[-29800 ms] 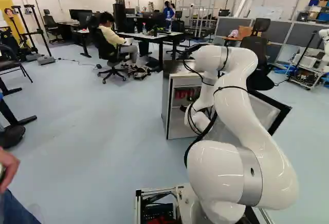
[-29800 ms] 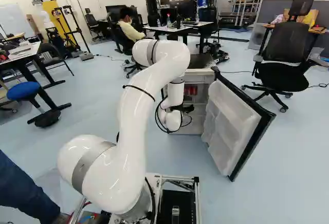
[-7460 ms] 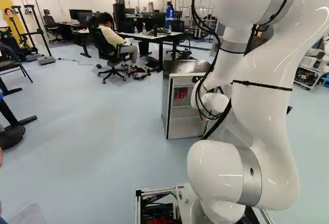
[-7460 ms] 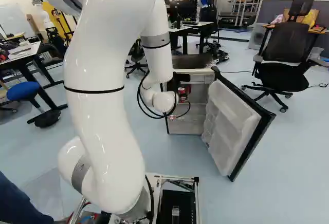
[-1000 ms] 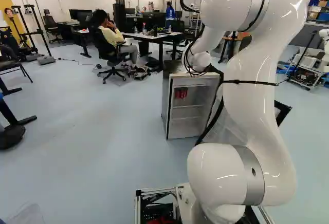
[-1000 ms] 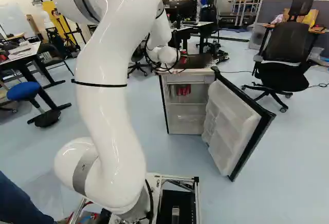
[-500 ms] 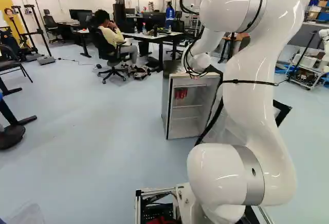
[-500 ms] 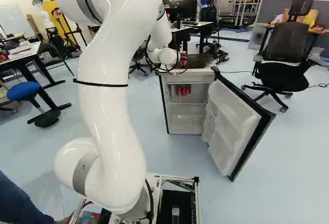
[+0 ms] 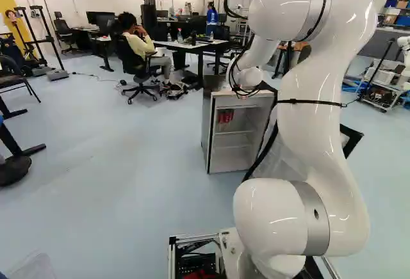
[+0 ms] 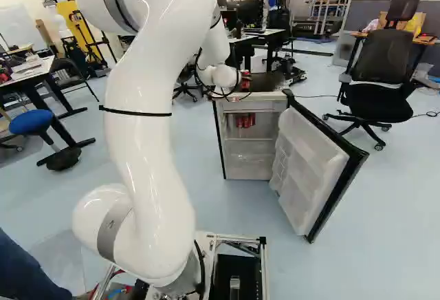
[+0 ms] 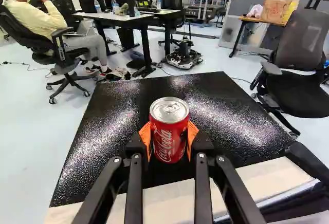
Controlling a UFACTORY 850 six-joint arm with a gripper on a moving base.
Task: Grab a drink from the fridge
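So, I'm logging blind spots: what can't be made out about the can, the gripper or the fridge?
- Whether the held can touches the fridge top: wrist view, its underside is hidden by its own body.
- The grip of the gripper: left base view, hidden behind the arm.
- Number of red items inside: both base views, too small.
- Most of the door: left base view, behind the arm.

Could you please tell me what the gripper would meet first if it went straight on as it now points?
Beyond the red drink can it grips, the gripper would probably meet the fridge's black top, though how steeply it points down is unclear.
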